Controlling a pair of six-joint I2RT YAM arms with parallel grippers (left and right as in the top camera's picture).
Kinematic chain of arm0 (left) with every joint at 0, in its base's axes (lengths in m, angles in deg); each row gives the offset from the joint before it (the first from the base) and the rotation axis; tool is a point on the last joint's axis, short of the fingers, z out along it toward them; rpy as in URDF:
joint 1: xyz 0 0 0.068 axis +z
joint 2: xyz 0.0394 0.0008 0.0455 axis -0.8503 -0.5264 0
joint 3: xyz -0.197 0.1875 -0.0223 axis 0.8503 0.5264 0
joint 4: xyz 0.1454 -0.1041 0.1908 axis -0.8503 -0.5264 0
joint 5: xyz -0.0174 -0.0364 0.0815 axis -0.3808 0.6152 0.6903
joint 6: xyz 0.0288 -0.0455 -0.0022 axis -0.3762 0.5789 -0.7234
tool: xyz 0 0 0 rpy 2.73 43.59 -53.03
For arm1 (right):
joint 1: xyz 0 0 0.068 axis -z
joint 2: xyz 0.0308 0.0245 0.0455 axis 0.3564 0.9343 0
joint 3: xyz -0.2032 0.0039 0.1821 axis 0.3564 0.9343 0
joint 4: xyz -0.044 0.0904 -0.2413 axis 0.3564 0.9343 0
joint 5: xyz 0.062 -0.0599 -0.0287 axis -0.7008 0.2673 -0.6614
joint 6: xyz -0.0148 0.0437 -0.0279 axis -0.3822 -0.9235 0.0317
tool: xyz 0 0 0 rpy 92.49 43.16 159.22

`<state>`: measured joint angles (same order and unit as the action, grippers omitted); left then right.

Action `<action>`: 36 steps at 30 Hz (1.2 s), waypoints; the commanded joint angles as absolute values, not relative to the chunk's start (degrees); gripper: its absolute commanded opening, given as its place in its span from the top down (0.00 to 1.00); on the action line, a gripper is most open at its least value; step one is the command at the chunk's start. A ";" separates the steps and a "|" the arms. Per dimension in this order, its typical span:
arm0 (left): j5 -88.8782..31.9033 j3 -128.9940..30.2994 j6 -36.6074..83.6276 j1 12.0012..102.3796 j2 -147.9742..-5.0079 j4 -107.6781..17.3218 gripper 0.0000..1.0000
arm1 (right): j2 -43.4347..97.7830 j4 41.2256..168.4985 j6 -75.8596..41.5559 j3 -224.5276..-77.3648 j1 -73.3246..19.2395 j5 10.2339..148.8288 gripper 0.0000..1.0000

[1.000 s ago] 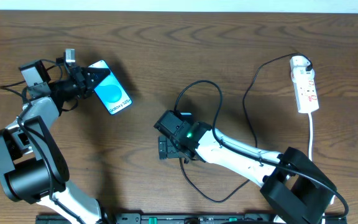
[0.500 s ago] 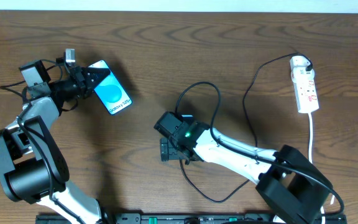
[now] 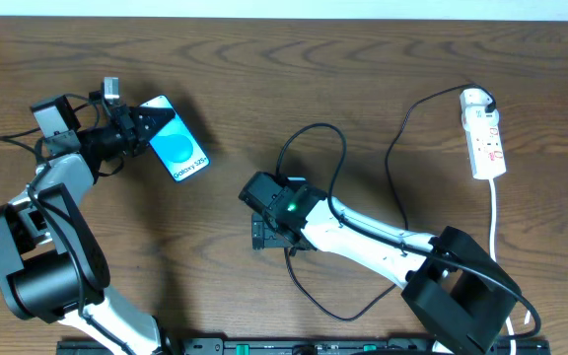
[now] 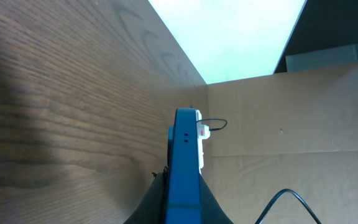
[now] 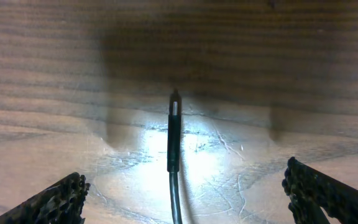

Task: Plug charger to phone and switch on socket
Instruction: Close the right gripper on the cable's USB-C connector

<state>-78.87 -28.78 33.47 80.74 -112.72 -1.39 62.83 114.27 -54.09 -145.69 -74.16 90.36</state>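
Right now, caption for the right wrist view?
Open right gripper framing the tip of the charger, flat on the table.

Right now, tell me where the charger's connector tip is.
In the right wrist view the connector tip lies on the table, centred between the fingers of the open right gripper; overhead that is mid-table, right of the phone.

Overhead shot is nice and even and pretty sharp, with just soft shadows beside the arms on the table, and the phone screen glows bright cyan. Right wrist cam is moodier: dim up top, with a white glare patch on the wood around the charger tip and a dark shadow blob just above it. Left wrist cam has a blown-out white area at the top, and the phone's close edge looks soft.
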 commanded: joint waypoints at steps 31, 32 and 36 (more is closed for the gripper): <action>-79.26 -28.39 32.68 81.00 -111.36 -1.26 0.93 | 71.66 121.22 -55.14 -155.44 -74.68 92.77 0.20; -79.26 -28.39 32.68 81.00 -111.36 -1.26 0.92 | 71.77 121.20 -55.14 -155.44 -74.75 92.77 0.22; -79.26 -28.39 32.68 81.00 -111.36 -1.26 0.93 | 71.84 121.31 -55.14 -155.44 -75.12 92.81 0.30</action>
